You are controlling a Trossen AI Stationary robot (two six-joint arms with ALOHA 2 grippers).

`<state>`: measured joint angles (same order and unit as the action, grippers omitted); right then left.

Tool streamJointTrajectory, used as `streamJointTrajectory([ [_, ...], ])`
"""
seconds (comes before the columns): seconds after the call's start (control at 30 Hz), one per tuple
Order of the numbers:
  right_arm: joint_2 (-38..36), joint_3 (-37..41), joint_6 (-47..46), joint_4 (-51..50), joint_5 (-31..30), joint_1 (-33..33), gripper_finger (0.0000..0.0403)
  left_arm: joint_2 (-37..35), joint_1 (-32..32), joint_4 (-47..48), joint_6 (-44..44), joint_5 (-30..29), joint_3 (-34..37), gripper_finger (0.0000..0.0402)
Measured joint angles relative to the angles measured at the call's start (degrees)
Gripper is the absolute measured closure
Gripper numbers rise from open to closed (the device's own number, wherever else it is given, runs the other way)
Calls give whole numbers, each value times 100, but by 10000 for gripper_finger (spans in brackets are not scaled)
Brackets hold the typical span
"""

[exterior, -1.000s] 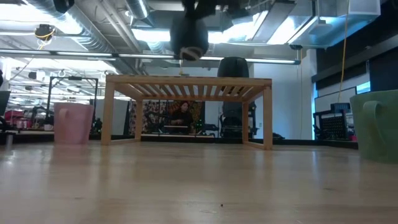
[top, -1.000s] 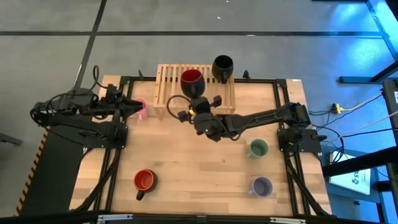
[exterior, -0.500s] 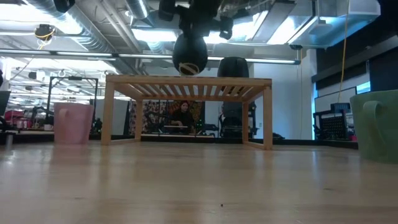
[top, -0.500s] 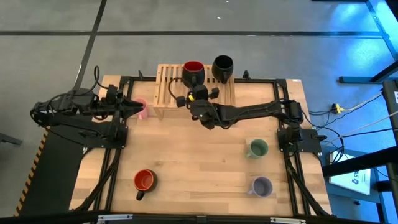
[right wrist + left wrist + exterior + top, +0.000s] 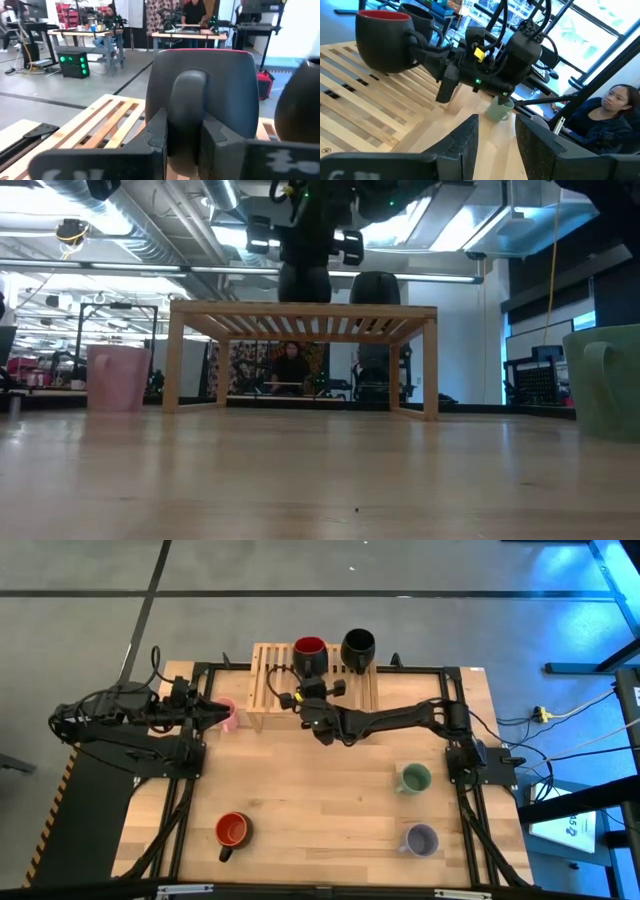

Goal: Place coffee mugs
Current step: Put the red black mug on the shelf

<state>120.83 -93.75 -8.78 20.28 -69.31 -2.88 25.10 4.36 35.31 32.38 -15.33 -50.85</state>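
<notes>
Up on the wooden rack (image 5: 315,675), your right tool (image 5: 308,690) was clamped on the handle of the dark red mug (image 5: 309,656), a dark-walled cup with a red inside, upright just beside the black mug (image 5: 358,648). Your left tool (image 5: 222,712), fingers (image 5: 465,142) apart, waited by the pink mug (image 5: 229,716). Orange (image 5: 232,831), green (image 5: 413,779) and lavender (image 5: 422,840) mugs sat on the surface (image 5: 320,810).
</notes>
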Motion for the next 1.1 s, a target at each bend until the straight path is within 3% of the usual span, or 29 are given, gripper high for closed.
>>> streamJointTrajectory([
  [0.4,73,2,40,-51,218,-398,361,0,0,0,-7,0,0,278],
  [0.77,73,0,-28,-250,269,-347,358,0,0,0,-7,0,2,278],
  [1.1,71,0,-52,-269,288,-302,255,0,0,0,-7,0,2,278],
])
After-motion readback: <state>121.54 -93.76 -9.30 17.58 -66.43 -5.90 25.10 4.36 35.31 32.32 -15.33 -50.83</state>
